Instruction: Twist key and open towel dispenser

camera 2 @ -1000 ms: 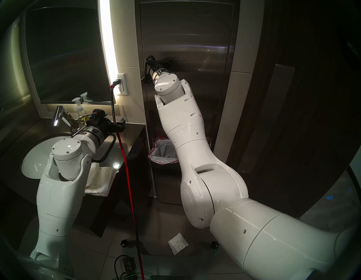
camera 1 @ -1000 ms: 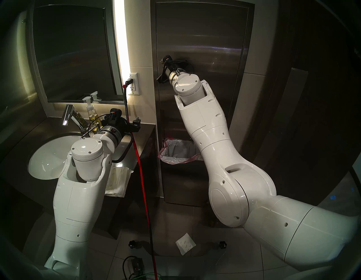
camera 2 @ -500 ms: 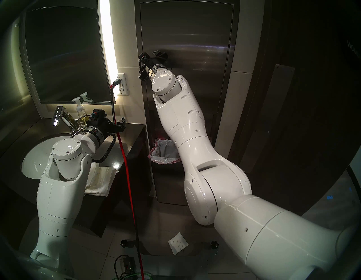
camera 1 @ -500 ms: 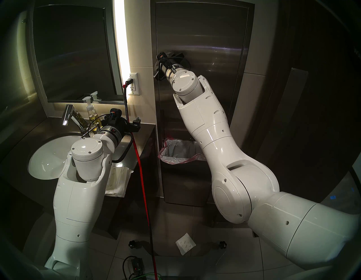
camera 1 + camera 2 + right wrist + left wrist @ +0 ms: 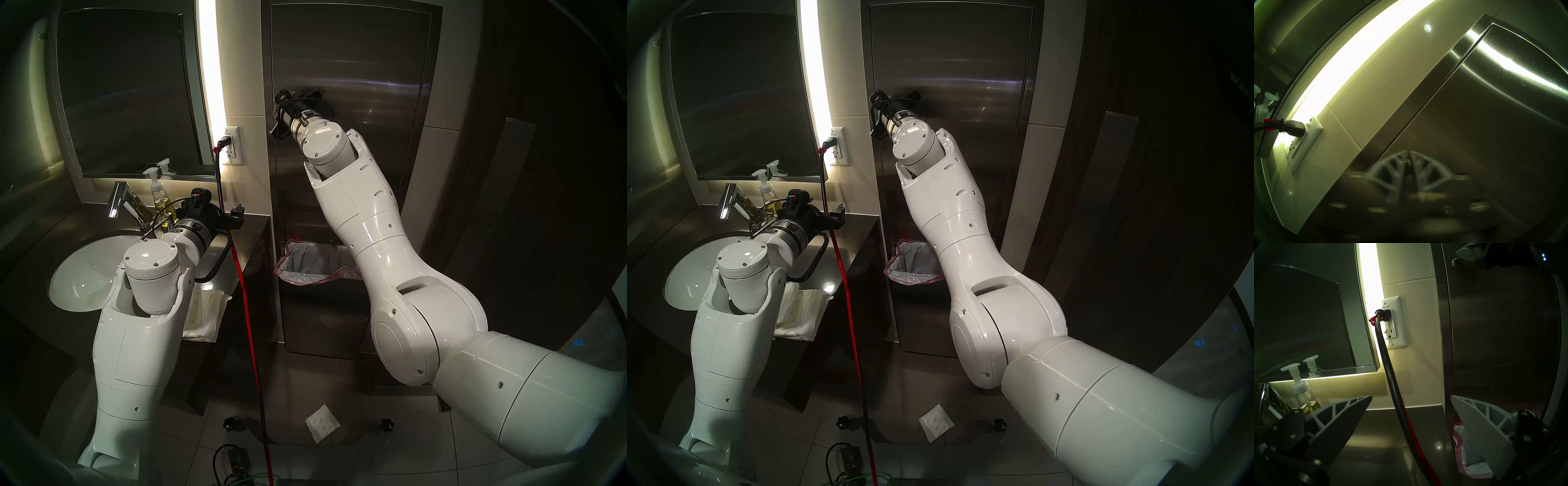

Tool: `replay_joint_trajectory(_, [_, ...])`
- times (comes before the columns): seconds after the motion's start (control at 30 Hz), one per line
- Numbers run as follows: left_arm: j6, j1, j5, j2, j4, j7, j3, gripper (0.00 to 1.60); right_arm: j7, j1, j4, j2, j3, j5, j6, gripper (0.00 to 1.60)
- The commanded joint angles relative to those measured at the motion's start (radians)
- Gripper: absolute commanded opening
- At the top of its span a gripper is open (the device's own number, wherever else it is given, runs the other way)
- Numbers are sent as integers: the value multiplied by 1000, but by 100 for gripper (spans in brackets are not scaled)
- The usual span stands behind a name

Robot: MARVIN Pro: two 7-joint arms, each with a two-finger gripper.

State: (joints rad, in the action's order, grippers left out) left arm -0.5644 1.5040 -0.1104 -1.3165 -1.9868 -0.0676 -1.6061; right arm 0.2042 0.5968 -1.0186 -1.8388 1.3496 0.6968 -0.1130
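The towel dispenser (image 5: 356, 68) is a tall brushed-steel wall cabinet, and its door looks flush with its frame (image 5: 1491, 118). My right gripper (image 5: 276, 112) is pressed against the door's left edge at mid height. In the blurred right wrist view its fingers meet (image 5: 1409, 157) around a small round metal piece that looks like the key (image 5: 1407, 162). The left wrist view shows the brass-tinted lock (image 5: 1456, 260) just under a right finger. My left gripper (image 5: 1411, 397) is open and empty above the dark counter (image 5: 1381, 438).
A steel waste bin with a pink-edged liner (image 5: 312, 264) sits below the dispenser. A red and black cable (image 5: 244, 271) hangs from the wall outlet (image 5: 232, 146) between my arms. Sink (image 5: 81, 271), faucet (image 5: 118, 200), soap bottle (image 5: 157, 193) and folded towels (image 5: 207, 312) are at my left.
My right wrist has rolled at the lock. The gripper shifted slightly up and left, then a little back right. The left arm has not moved.
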Motion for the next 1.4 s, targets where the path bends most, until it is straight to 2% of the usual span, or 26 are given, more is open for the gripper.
replay_joint_trajectory(0.0, [-1,-15,-1,-1,-10,0,-1,160,15,11,-28,6,-4,1,-2,142])
replay_joint_trajectory(0.1, [-1,-15,-1,-1,-10,0,-1,160,20,15,-32,6,-5,4,-3,144])
replay_joint_trajectory(0.17, [-1,-15,0,-2,-10,-1,-1,160,23,18,-38,6,-5,6,-5,137])
replay_joint_trajectory(0.27, [-1,-15,0,-2,-10,-1,-2,160,22,22,-41,4,-4,10,-7,105])
replay_joint_trajectory(0.33, [-1,-15,1,-2,-10,-1,-2,160,20,23,-40,4,-2,10,-6,102])
replay_joint_trajectory(0.37, [-1,-15,1,-3,-10,-2,-2,160,19,22,-38,4,0,10,-3,88])
replay_joint_trajectory(0.4, [-1,-15,1,-3,-10,-2,-2,160,19,22,-38,4,0,10,-3,88])
replay_joint_trajectory(0.43, [-1,-15,1,-3,-10,-2,-2,160,19,21,-37,4,1,10,-1,80])
replay_joint_trajectory(0.5, [-1,-15,2,-3,-10,-2,-2,160,17,15,-32,4,3,9,2,78])
replay_joint_trajectory(0.57, [-1,-15,2,-4,-10,-3,-3,160,17,10,-29,4,6,9,4,92])
replay_joint_trajectory(0.67, [-1,-15,3,-4,-10,-3,-3,160,18,8,-29,5,7,7,9,100])
replay_joint_trajectory(0.97, [-1,-15,5,-6,-10,-5,-4,160,26,5,-26,2,8,11,16,94])
replay_joint_trajectory(1.03, [-1,-15,5,-6,-10,-5,-4,160,28,7,-27,-1,5,14,16,77])
replay_joint_trajectory(1.27, [-1,-15,6,-7,-10,-6,-4,160,28,-10,-8,-4,-5,28,21,77])
replay_joint_trajectory(1.37, [-1,-15,7,-7,-10,-7,-5,160,27,-21,-3,-8,-8,31,18,67])
